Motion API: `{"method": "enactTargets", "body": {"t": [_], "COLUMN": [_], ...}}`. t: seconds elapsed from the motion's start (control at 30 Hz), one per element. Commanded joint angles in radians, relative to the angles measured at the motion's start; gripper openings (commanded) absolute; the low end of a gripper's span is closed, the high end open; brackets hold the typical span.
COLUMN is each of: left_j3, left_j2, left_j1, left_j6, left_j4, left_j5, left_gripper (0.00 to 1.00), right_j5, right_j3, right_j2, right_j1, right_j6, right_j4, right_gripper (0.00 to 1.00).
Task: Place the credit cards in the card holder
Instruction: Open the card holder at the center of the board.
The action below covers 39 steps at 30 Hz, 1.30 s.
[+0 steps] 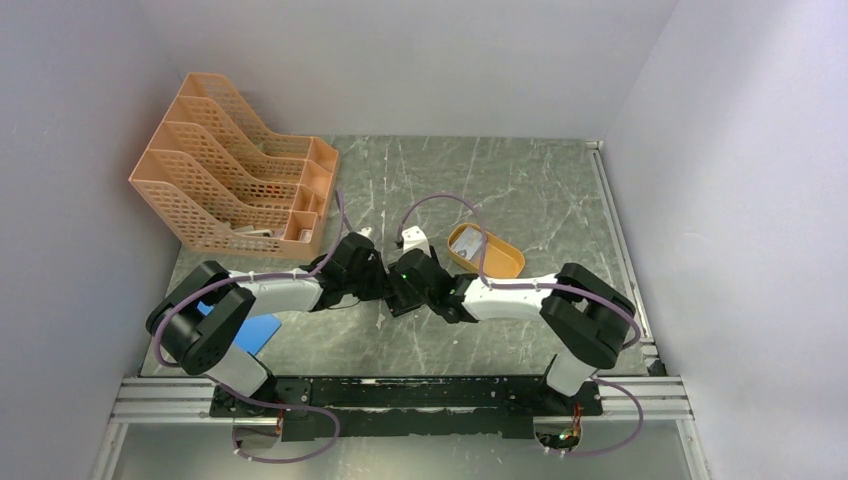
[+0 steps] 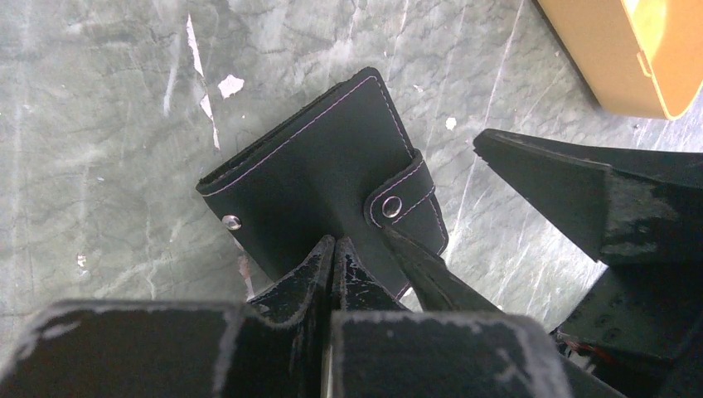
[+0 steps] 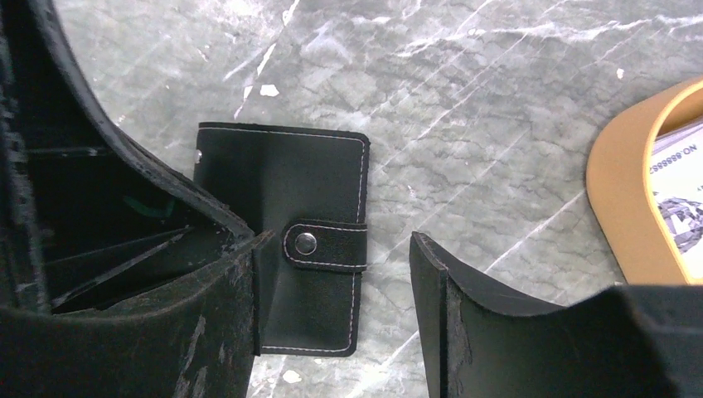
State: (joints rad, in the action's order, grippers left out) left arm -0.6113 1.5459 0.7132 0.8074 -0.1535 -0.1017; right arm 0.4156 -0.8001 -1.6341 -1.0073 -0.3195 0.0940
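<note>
- The card holder (image 2: 323, 174) lies closed and snapped on the marble table (image 2: 99, 124), mid-frame.
- Left gripper (image 2: 333, 245): fingers clenched together, tips on the holder's lower edge.
- Right gripper (image 3: 338, 240): fingers spread, straddling the snap tab (image 3: 325, 245).
- Orange tray (image 3: 618, 191), right edge, holds the credit cards (image 3: 676, 191).
- Orange file rack (image 1: 230, 170), upper left, holds small pale items.

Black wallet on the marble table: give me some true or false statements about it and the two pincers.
The black leather-like card holder lies closed on the grey marble table. True.
The left pincer stands wide open. False: it is shut, tips at the holder's edge.
The right pincer is open. True.
Cards poke out of the holder. False: the pale printed credit cards lie in the orange oval tray.
</note>
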Motion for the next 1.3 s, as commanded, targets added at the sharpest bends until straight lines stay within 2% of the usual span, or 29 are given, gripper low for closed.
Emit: {"method": "enactTargets", "body": {"t": [0.0,0.37,0.57,0.77,0.93,1.27], "left_j3": [0.035,0.041,0.041,0.044,0.046,0.044], "left_j2": [0.015,0.018,0.026,0.024,0.023,0.037], "left_j1": [-0.001,-0.001,-0.001,-0.001,-0.002,-0.001], "left_j6": [-0.001,0.002,0.005,0.006,0.006,-0.001], "left_j4": [0.016,0.008,0.003,0.003,0.004,0.015], "left_j5": [0.011,0.005,0.000,0.000,0.001,0.011], "left_gripper": [0.05,0.05,0.05,0.05,0.05,0.05], "right_j5": [0.019,0.043,0.057,0.090,0.135,0.196], "right_j3": [-0.004,-0.006,0.001,-0.024,-0.051,-0.050], "right_j2": [-0.042,-0.078,-0.078,-0.127,-0.169,-0.175], "right_j1": [-0.004,-0.019,-0.041,-0.045,-0.045,-0.046], "right_j6": [0.029,0.052,0.084,0.107,0.097,0.084], "right_j4": [0.036,0.039,0.044,0.019,-0.021,-0.045], "right_gripper": [0.62,0.59,0.62,0.59,0.50,0.26]}}
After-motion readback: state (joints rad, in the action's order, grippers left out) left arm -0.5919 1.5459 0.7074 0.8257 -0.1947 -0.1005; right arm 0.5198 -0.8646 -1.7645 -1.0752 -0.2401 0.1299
